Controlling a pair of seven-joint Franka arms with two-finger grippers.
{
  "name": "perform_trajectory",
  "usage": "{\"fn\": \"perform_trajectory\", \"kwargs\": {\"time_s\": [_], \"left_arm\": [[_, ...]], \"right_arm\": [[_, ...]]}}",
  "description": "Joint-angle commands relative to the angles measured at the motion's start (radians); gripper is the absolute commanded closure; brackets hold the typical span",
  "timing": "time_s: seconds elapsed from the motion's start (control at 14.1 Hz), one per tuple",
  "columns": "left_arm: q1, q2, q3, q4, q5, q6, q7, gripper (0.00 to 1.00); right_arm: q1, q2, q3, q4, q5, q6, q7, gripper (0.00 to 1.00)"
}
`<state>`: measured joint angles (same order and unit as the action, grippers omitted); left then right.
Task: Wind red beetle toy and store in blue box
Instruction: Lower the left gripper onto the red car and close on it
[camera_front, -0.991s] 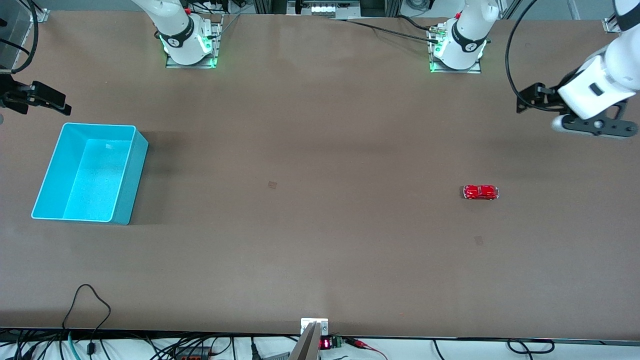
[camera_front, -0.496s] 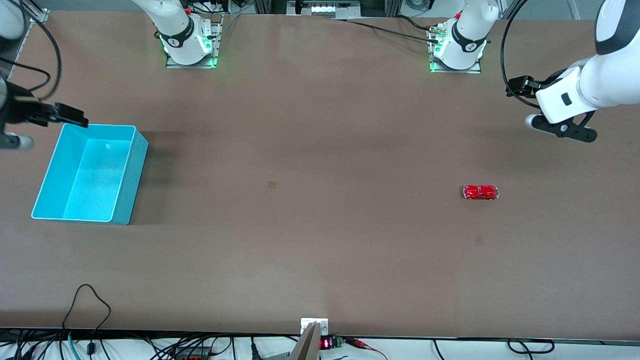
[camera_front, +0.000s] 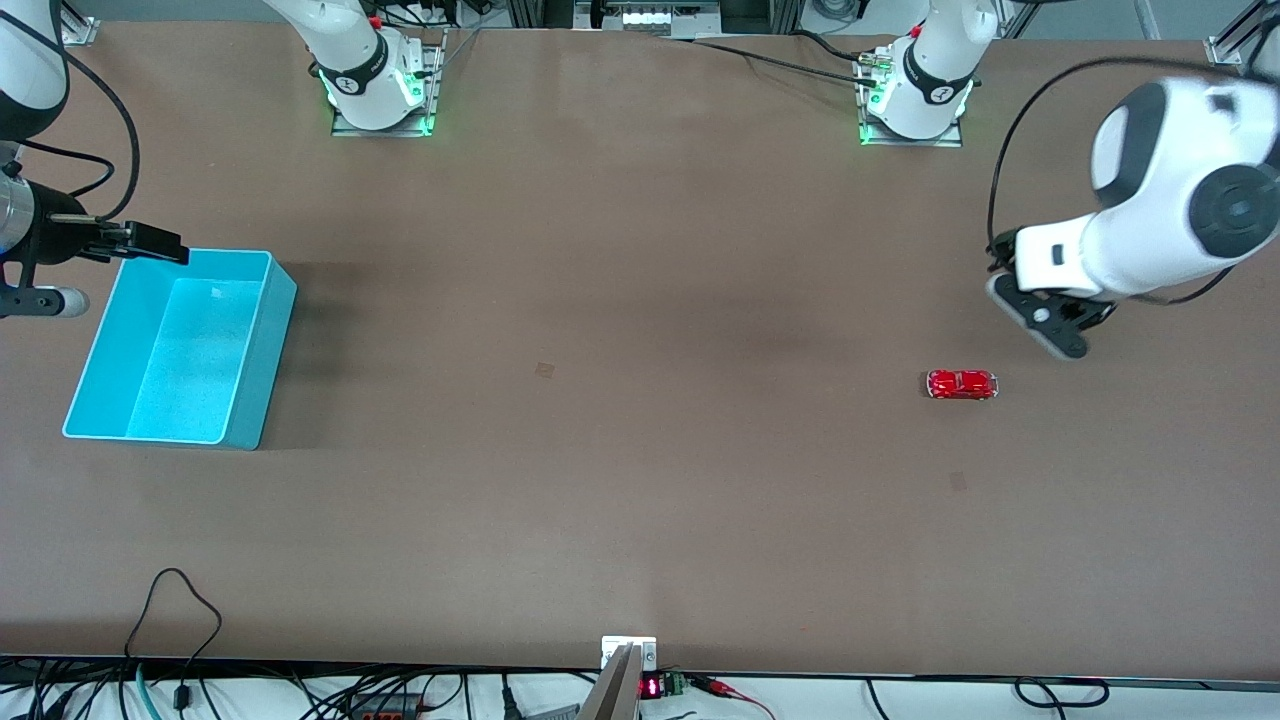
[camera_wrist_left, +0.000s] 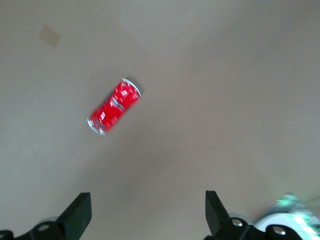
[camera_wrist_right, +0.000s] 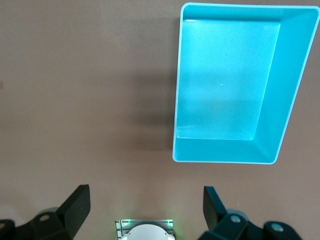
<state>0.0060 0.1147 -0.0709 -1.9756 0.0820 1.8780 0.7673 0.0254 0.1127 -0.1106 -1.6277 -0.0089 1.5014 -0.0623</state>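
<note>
- The red beetle toy is sitting on its wheels on the bare brown table, toward the left arm's end, with nothing touching it.
- The left gripper is hanging over the table just beside the toy, on the side toward the robots' bases; its two fingers are standing wide apart with nothing between them, and the left wrist view is showing the toy lying skewed to the line between them.
- The blue box is standing empty at the right arm's end of the table, well apart from the toy.
- The right gripper is waiting over the table at the box's corner nearest the bases, fingers spread wide and holding nothing; its wrist view is looking down into the box.
- The step in hand looks to be the approach for the first pick: nothing is grasped, wound or stored yet.
- The next move probably calls for centring the left gripper over the small rounded body, turning the wrist so the fingers are closing across its narrow sides, and lowering almost to the tabletop.
- The glossy shell and free wheels could let the toy slip or roll if the fingers are meeting it off-centre.
</note>
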Motion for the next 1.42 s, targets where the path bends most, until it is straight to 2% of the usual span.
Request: {"fn": "perform_trajectory", "kwargs": {"time_s": [0.0, 0.14, 0.35, 0.71, 1.06, 1.2, 1.27, 1.35], "left_arm": [[0.038, 0.07, -0.003, -0.039, 0.019, 0.168, 0.232, 0.0], [0.09, 0.156, -0.004, -0.039, 0.019, 0.306, 0.439, 0.0], [0.097, 0.247, -0.003, -0.045, 0.018, 0.456, 0.64, 0.0], [0.091, 0.279, -0.004, -0.146, 0.019, 0.63, 0.69, 0.0], [0.091, 0.327, -0.006, -0.149, 0.019, 0.645, 0.69, 0.0], [0.088, 0.329, -0.004, -0.149, 0.019, 0.655, 0.692, 0.1], [0.085, 0.336, -0.004, -0.147, 0.019, 0.655, 0.692, 0.2], [0.085, 0.338, -0.004, -0.147, 0.019, 0.655, 0.692, 0.35]], "right_arm": [[-0.01, -0.007, 0.008, 0.005, -0.003, -0.015, -0.01, 0.0], [-0.009, -0.007, 0.009, 0.005, -0.005, -0.015, -0.01, 0.0], [-0.007, -0.007, 0.009, 0.005, -0.005, -0.015, -0.013, 0.0], [-0.007, -0.007, 0.009, 0.005, -0.003, -0.015, -0.011, 0.0], [-0.008, -0.007, 0.009, 0.005, -0.003, -0.015, -0.013, 0.0], [-0.009, -0.005, 0.009, 0.005, -0.003, -0.015, -0.013, 0.0], [-0.009, -0.005, 0.009, 0.005, -0.003, -0.015, -0.013, 0.0], [-0.009, -0.005, 0.009, 0.005, -0.003, -0.015, -0.013, 0.0]]}}
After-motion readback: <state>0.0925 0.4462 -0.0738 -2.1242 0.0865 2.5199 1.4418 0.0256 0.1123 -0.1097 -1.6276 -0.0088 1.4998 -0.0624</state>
